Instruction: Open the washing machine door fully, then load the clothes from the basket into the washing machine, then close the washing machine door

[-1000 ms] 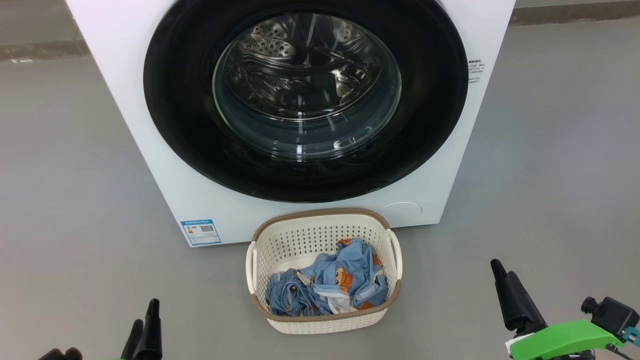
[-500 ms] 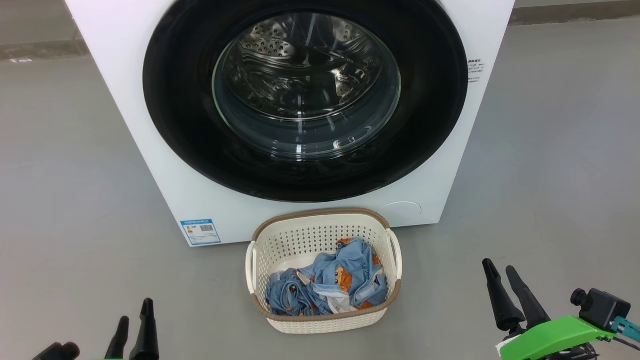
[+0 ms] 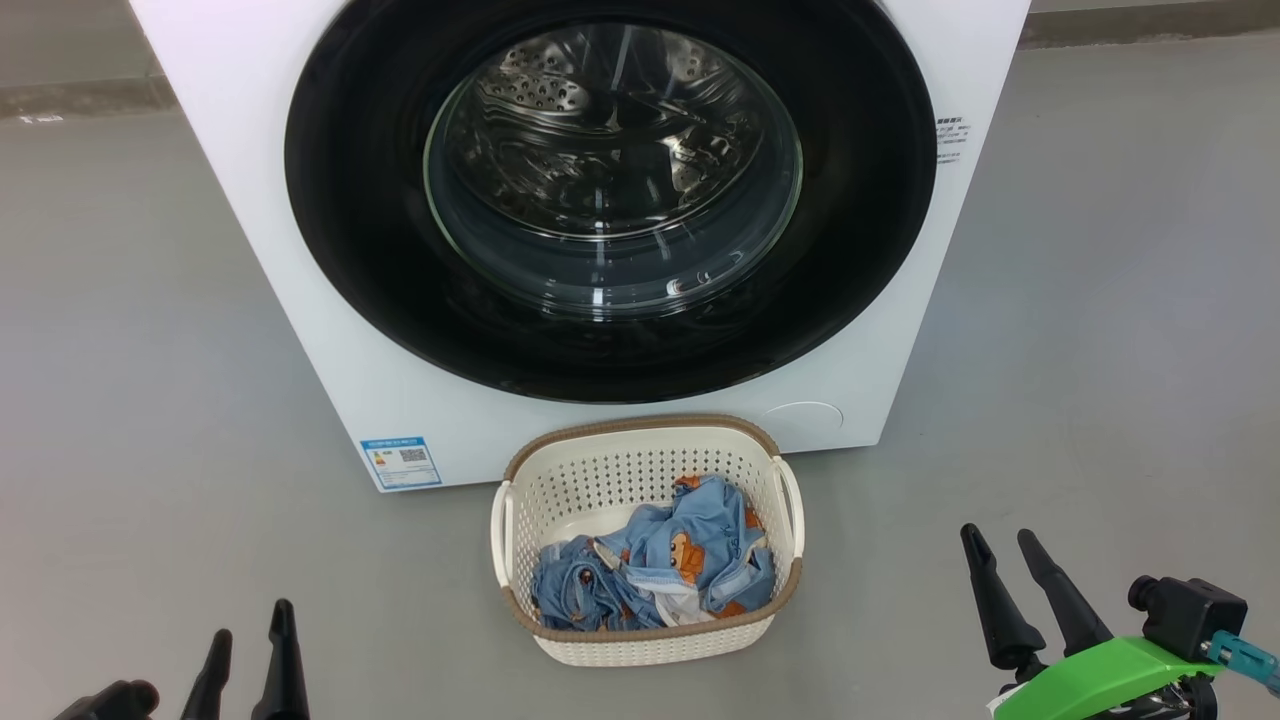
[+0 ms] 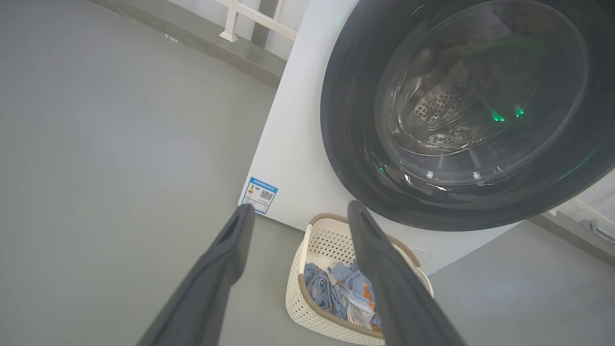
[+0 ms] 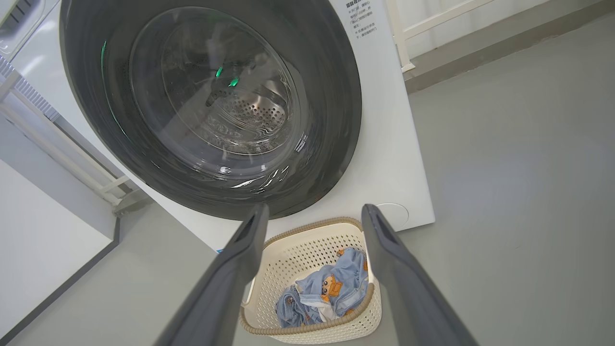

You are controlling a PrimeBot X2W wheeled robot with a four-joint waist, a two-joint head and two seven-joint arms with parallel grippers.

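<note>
**Nothing begun: door shut, laundry in basket**

Head view: the washing machine door [image 3: 612, 190] is sitting flush against the washing machine [image 3: 450, 420], so by my reading opening is not yet begun, and loading and closing are both waiting. The clothes [image 3: 660, 570] are lying bunched in the basket [image 3: 620, 470], which is standing on the floor [image 3: 150, 350] just in front of the machine. Left gripper [image 3: 252, 625] and right gripper [image 3: 998, 535] are hanging low at either side, jaws apart, holding nothing, well clear of door and basket. The door's upper edge is running out of frame, and I am making out no handle or hinge.

Left wrist view: the fingers [image 4: 216, 274] are standing spread, with the basket beyond them. The glass is throwing reflections and green glints, so the drum is reading poorly.

Right wrist view: same spread jaws. The heap is hiding how many garments there are.
</note>
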